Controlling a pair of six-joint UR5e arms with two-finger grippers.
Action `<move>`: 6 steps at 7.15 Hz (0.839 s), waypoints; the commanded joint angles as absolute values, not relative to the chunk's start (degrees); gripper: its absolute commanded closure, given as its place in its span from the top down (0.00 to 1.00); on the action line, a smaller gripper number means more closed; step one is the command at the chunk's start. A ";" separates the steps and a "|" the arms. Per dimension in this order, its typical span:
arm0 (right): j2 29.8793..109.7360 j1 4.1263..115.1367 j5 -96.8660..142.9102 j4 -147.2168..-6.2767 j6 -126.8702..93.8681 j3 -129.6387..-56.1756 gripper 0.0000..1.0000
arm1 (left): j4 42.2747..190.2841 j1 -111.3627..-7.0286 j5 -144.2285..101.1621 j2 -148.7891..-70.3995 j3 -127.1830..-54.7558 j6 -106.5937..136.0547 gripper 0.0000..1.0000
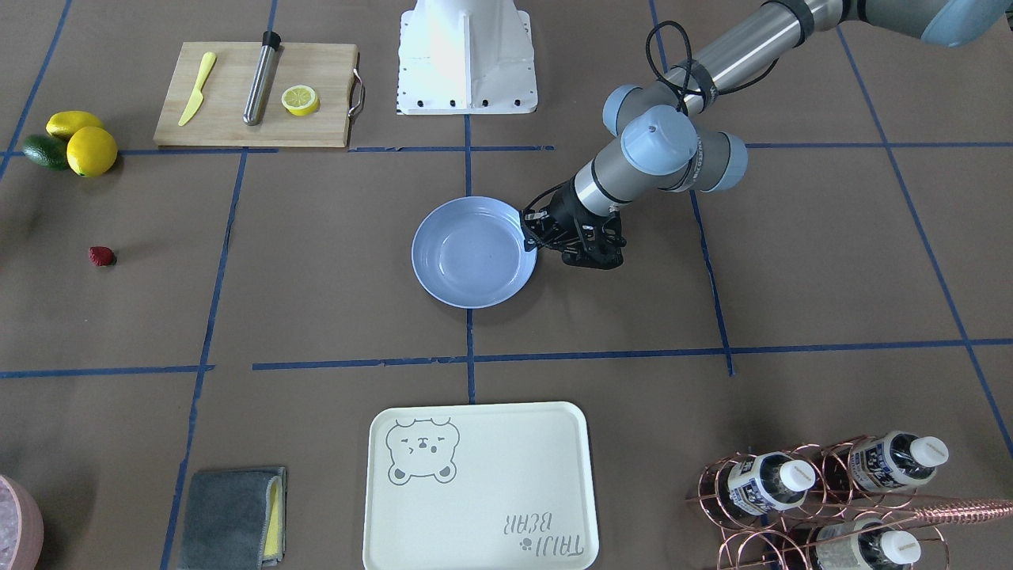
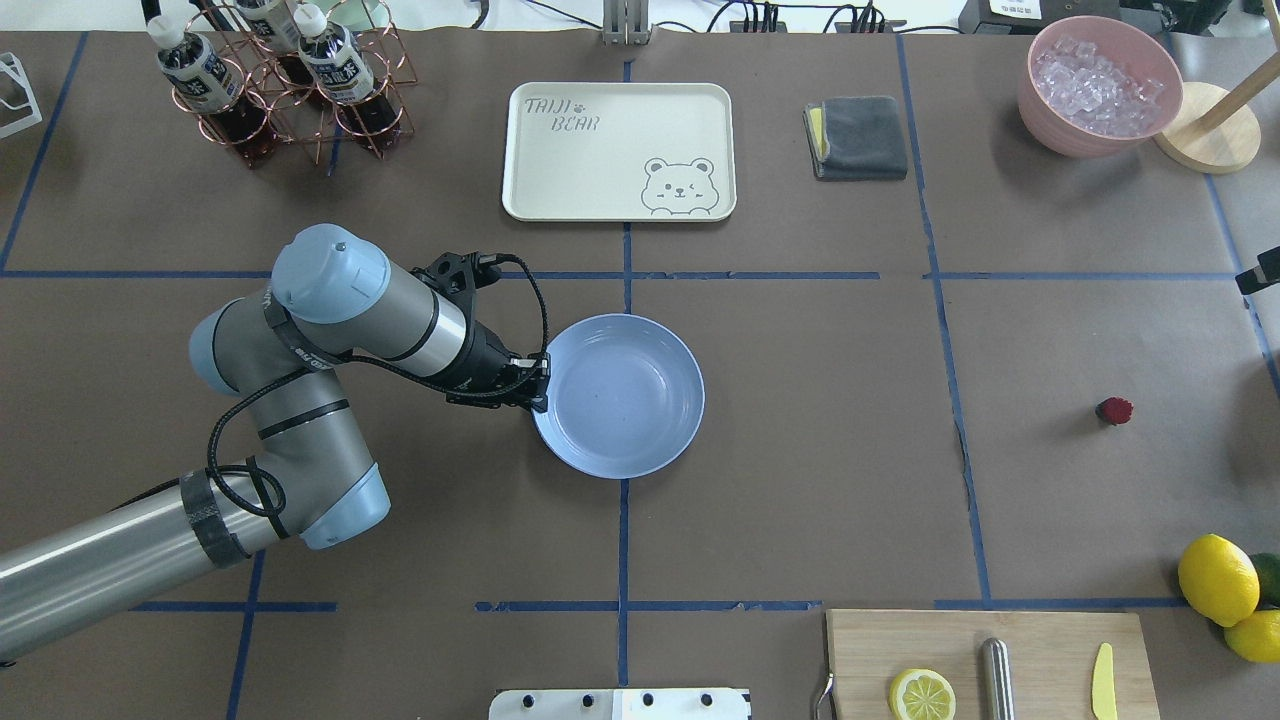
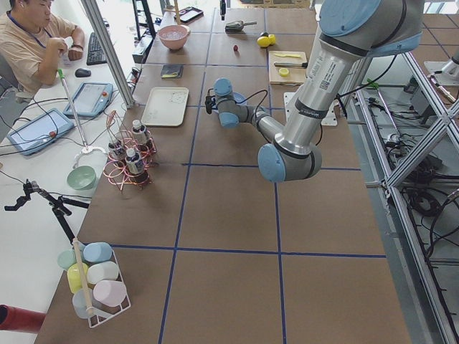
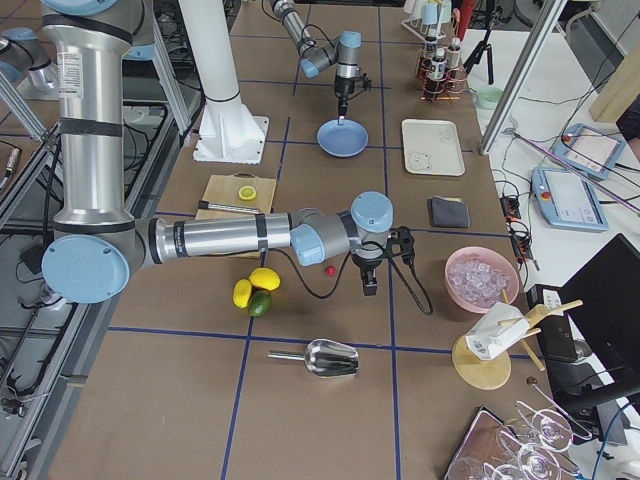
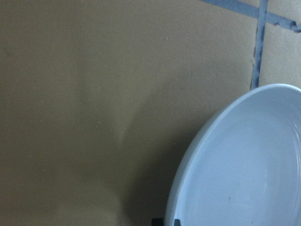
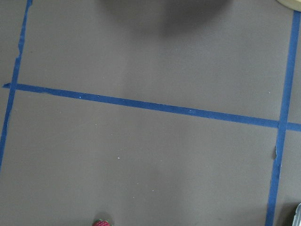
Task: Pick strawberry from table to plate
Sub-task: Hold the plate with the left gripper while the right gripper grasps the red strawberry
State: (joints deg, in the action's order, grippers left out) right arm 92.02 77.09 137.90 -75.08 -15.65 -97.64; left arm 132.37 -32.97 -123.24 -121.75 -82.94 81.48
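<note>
- One table, covered in brown paper and crossed by blue tape lines, bears everything else.
- The left arm reaches in towards the table's middle. The left gripper sits at the rim of the plate. In the left wrist view its two dark fingertips stand close together with the rim between them, narrowly closed on the plate's edge.
- The right arm stretches low over the table's right end in the exterior right view. The right gripper points down just beside the strawberry, apart from it. I cannot tell whether its fingers are wide or narrow.
- The cream tray with a bear print lies on the far side of the plate from the robot.
- The wooden cutting board near the robot's base holds a yellow knife, a metal rod and a lemon half.
- The plate, light blue and glossy, rests at the table's centre with nothing in it.
- Two lemons and an avocado cluster together at the right end.
- The strawberry, small and dark red, lies on the bare paper, well apart from the plate and near the lemons.
</note>
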 commanded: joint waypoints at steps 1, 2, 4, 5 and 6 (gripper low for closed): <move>92.02 76.12 137.90 -75.06 -15.82 -97.65 1.00 | 132.98 -32.44 -122.87 -121.73 -82.88 81.47 0.00; 92.02 75.16 137.90 -75.15 -16.69 -98.17 1.00 | 132.98 -32.34 -122.87 -121.73 -82.88 81.47 0.06; 92.72 71.74 137.81 -75.06 -21.35 -101.06 1.00 | 135.07 -32.43 -122.87 -121.55 -82.88 81.30 0.50; 95.16 70.33 137.20 -75.06 -21.53 -103.51 1.00 | 136.22 -32.52 -122.87 -121.47 -83.23 81.39 0.65; 96.66 69.09 136.24 -74.45 -23.45 -104.58 1.00 | 136.23 -32.69 -122.87 -121.38 -83.32 81.39 0.65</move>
State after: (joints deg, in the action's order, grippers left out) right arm 94.66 70.77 137.18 -74.92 -21.67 -102.71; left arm 135.62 -32.53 -122.87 -121.49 -83.14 81.38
